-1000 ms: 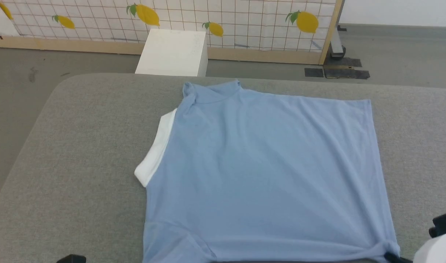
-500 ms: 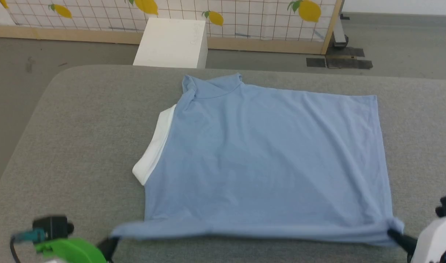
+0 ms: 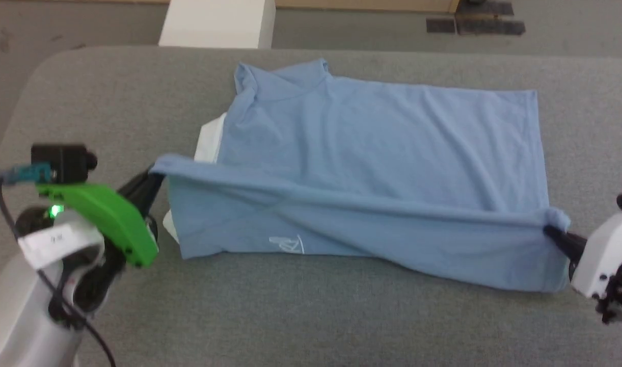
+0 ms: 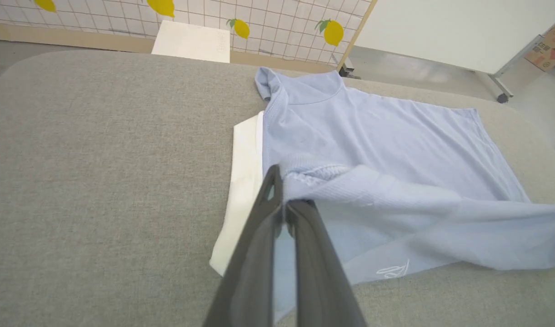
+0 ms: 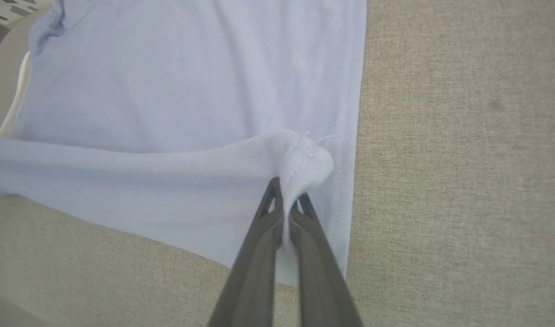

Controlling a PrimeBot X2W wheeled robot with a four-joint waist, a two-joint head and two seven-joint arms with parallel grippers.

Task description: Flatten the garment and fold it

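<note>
**Surface.** Grey felt-like worktop [image 3: 311, 316], rounded at the far left corner.

**Room.** Grey floor [image 3: 86, 20] beyond the far edge. Standing on it, left to right: a white box [image 3: 214, 23] close against the worktop, then dark mats [image 3: 474, 24]. The left wrist view adds a gridded panel with lemon prints [image 4: 259, 27] on a wooden frame, a white board [image 4: 441, 32] on casters to its right, and a cardboard carton [image 4: 552, 45] at the far right edge.

**Garment** [image 3: 382, 137]. Light blue, one item, lying across the middle of the worktop with the neck end to the left.
- Left fingers [image 3: 140, 187], behind a green housing [image 3: 107, 219]: pressed together and clamped on the left corner of a raised fold, the cloth bunched at their tips.
- White collar [image 3: 209, 140]: flat on the worktop, showing beneath the fold just right of those fingers.
- Small white logo [image 3: 288, 244]: on the hanging face of the fold, near its lower edge (legible in the head and left wrist views).
- The fold's top edge is taut between the two grips, and the cloth below it drapes to the worktop. The far half of the garment lies flat.
- Right fingers [image 3: 563, 238]: together and clamped on the stitched hem corner at the fold's right end, which puckers over their tips, just beside the flat right hem.
</note>
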